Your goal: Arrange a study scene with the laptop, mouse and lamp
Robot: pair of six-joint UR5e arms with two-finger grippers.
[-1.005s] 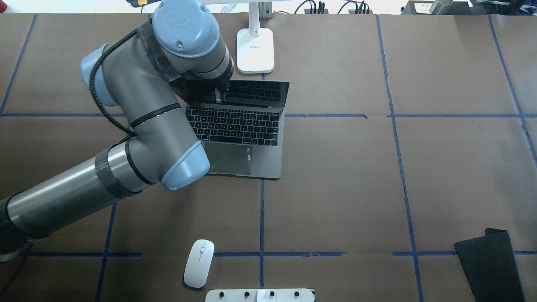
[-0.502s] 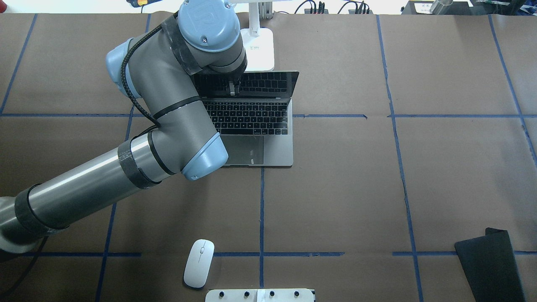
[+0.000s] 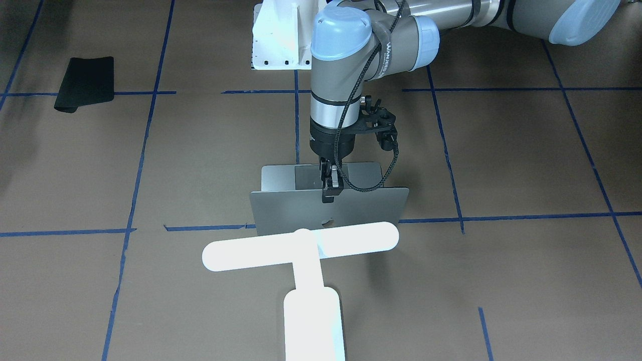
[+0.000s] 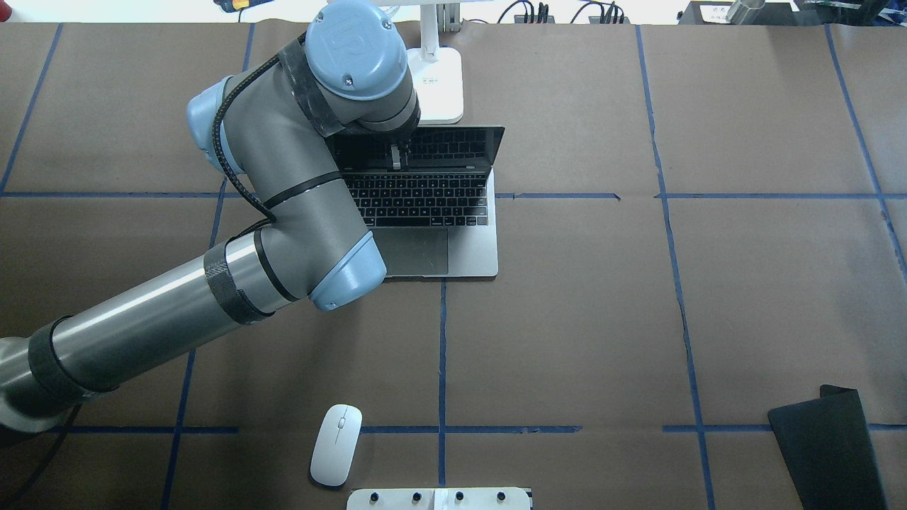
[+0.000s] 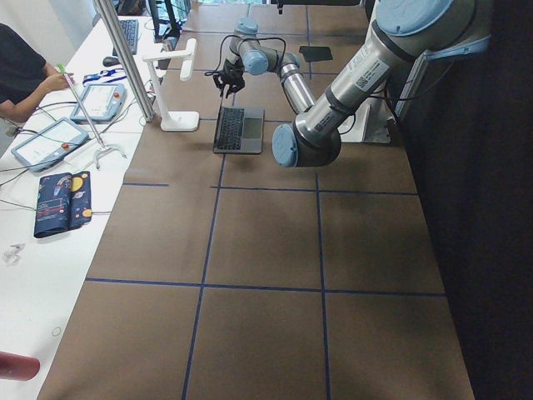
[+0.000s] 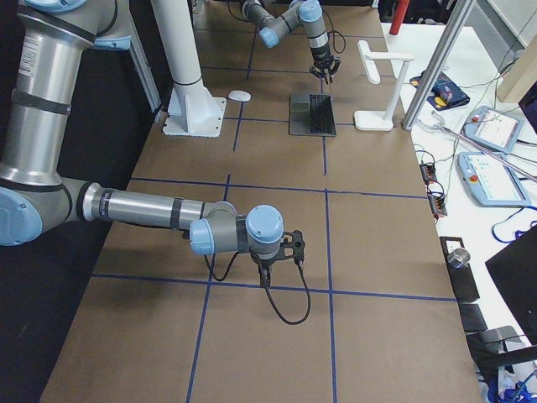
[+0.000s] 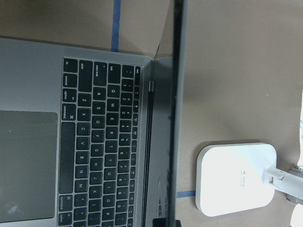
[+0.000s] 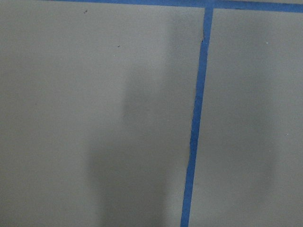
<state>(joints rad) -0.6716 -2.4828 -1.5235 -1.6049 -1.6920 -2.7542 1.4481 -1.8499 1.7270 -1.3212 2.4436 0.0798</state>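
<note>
The silver-grey laptop (image 4: 464, 248) stands open at the far middle of the table, its keyboard towards the robot. My left gripper (image 4: 397, 157) is opening at the top edge of its lid (image 3: 296, 210), near the middle. The left wrist view shows the keyboard (image 7: 94, 142) and the lid edge-on. The white T-shaped lamp (image 3: 301, 245) stands just behind the laptop, its base (image 4: 443, 85) close to the lid. The white mouse (image 4: 336, 445) lies near the robot's side. My right gripper (image 6: 264, 273) hangs low over bare table far off; I cannot tell if it is open.
A black mat (image 4: 825, 439) lies at the near right corner. The white robot pedestal (image 4: 439, 499) stands at the near edge beside the mouse. Blue tape lines cross the brown table. A side bench with pendants and a person (image 5: 21, 71) lies beyond the lamp.
My left arm has slid the laptop to the right and away from the robot, up to the lamp's base, and squared it. The mouse and mat have not moved.
</note>
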